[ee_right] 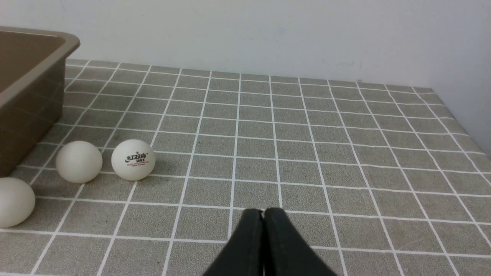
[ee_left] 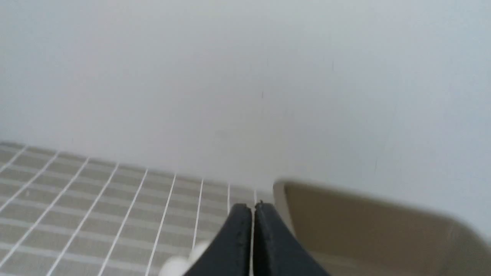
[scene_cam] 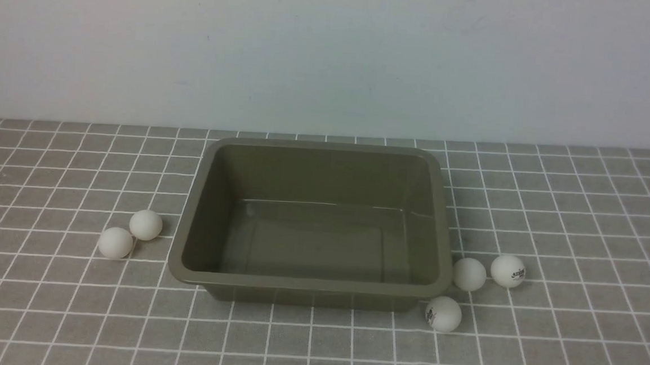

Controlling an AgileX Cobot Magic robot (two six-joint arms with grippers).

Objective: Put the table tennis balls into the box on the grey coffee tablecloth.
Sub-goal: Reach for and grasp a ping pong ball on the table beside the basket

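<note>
The olive-green box (scene_cam: 188, 208) stands empty in the middle of the grey coffee tablecloth (scene_cam: 582, 221). Two table tennis balls lie left of it (scene_cam: 146, 225) (scene_cam: 115, 243). Three lie at its right front corner (scene_cam: 469, 274) (scene_cam: 507, 271) (scene_cam: 444, 314). Neither gripper shows in the front view. In the left wrist view my left gripper (ee_left: 252, 209) is shut and empty, with the blurred box (ee_left: 364, 222) just beyond it and a blurred ball (ee_left: 174, 265) beside it. In the right wrist view my right gripper (ee_right: 263, 212) is shut and empty above the cloth, apart from the three balls (ee_right: 133, 160) (ee_right: 78, 161) (ee_right: 13, 202) beside the box (ee_right: 30, 92).
A plain pale wall (scene_cam: 333, 53) rises right behind the cloth's far edge. In the right wrist view the cloth ends at a wall (ee_right: 472, 76) on the far right side.
</note>
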